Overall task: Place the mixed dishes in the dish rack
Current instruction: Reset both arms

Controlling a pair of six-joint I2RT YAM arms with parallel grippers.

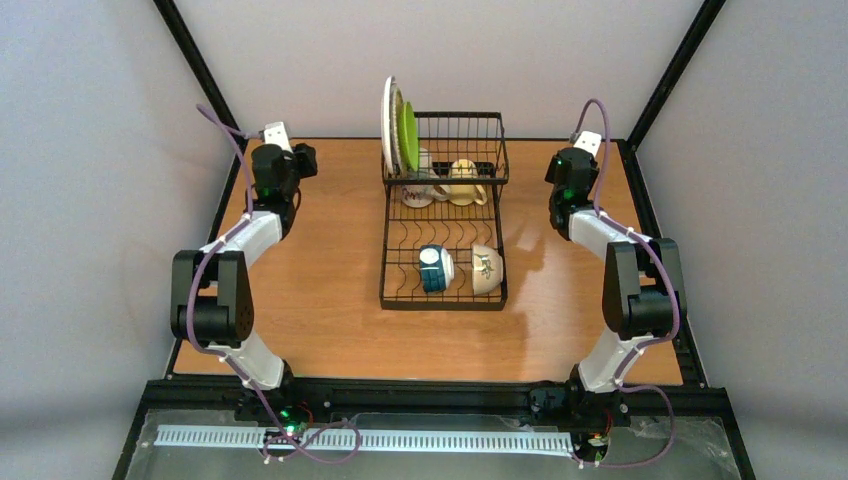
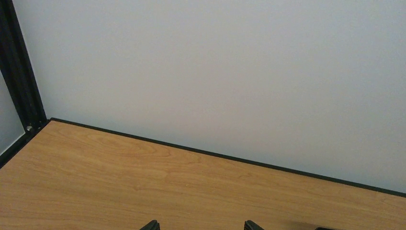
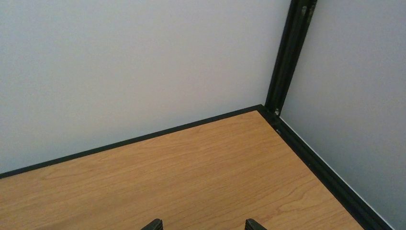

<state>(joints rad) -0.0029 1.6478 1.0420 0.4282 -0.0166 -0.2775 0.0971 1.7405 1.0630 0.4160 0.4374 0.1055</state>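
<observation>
The black wire dish rack (image 1: 392, 296) stands mid-table. At its back left a pale plate (image 1: 387, 122) and a lime-green plate (image 1: 408, 137) stand on edge. Two pale mugs (image 1: 420, 186) (image 1: 465, 182) sit on the lower tier, beneath the upper basket. A blue-and-white bowl (image 1: 436, 268) and a cream bowl (image 1: 487, 268) lie on their sides on the flat tray. My left gripper (image 2: 201, 226) is open over bare wood far left of the rack, holding nothing. My right gripper (image 3: 203, 225) is open over bare wood to the rack's right, also holding nothing.
Grey walls close in the table on three sides, with black frame posts (image 3: 287, 52) in the back corners and a black rim (image 2: 215, 154) along the back edge. Both arms are folded at the table's sides, left (image 1: 215, 290) and right (image 1: 640, 285).
</observation>
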